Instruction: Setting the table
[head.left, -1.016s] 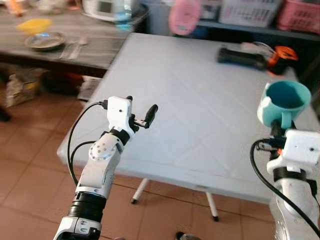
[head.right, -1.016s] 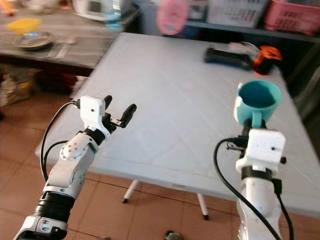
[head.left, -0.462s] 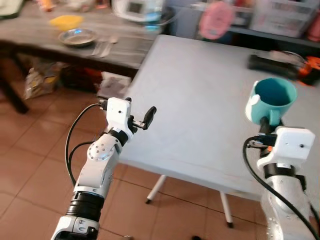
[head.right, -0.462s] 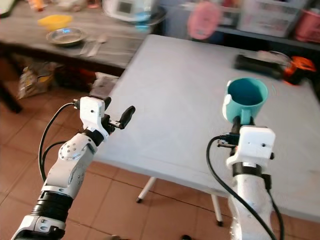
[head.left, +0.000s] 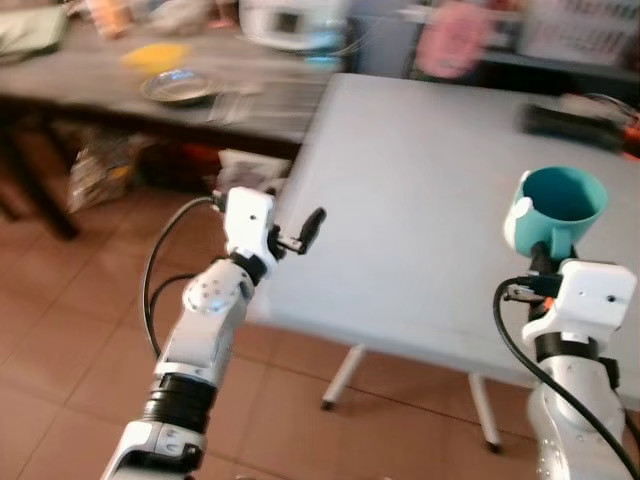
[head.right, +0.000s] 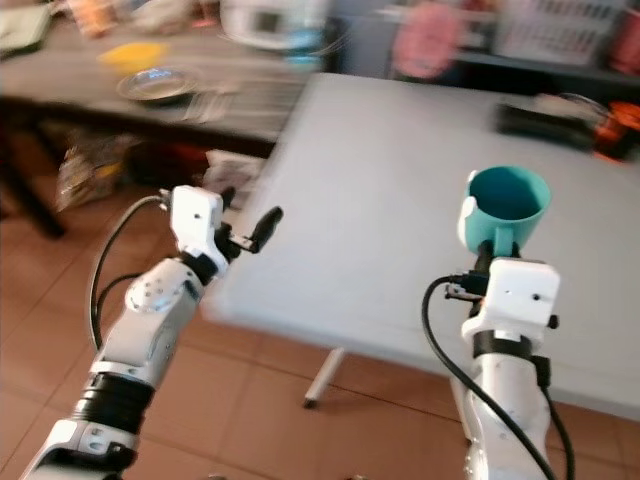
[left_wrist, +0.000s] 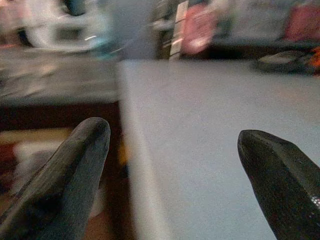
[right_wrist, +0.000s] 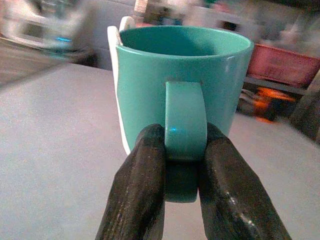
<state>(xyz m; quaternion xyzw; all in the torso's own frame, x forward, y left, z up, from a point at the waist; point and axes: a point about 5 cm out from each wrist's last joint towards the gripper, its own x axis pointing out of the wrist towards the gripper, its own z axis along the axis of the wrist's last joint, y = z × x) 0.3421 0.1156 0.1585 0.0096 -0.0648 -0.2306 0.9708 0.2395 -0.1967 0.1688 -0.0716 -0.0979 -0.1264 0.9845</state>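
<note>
— While the view is blurred, where is the teal mug (right_wrist: 183, 82)?
— Upright above the grey table (head.left: 420, 200), near its right side; the right gripper (right_wrist: 180, 170) pinches its handle between both fingers.
— Left gripper (head.left: 300, 232)?
— Fingers spread, empty, raised at the table's left edge. Wooden side table (head.left: 120, 85) beyond carries a metal bowl (head.left: 178, 87).
</note>
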